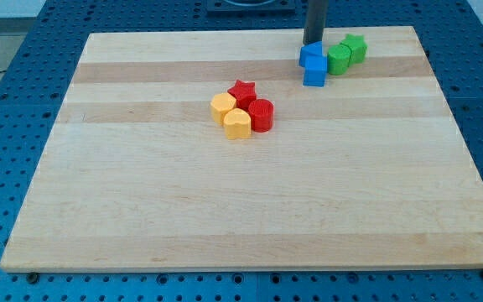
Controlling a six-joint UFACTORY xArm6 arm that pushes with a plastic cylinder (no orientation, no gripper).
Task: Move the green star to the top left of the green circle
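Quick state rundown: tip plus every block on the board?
my tip: down, at the blue blocks' top edge
blue blocks: two, touching
green circle: flat, against the blue pair's right
green star: flat, touching the circle's upper right
red star, red block, yellow blocks: clustered mid-board

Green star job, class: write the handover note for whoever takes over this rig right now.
My tip sits at the view's top, just above the two blue blocks, left of the green pair.
The green star block touches the green circle block on its upper right.
Done: nothing visible yet.
Left: bring the star round to the circle's top left.
Red and yellow blocks cluster mid-board, uninvolved.
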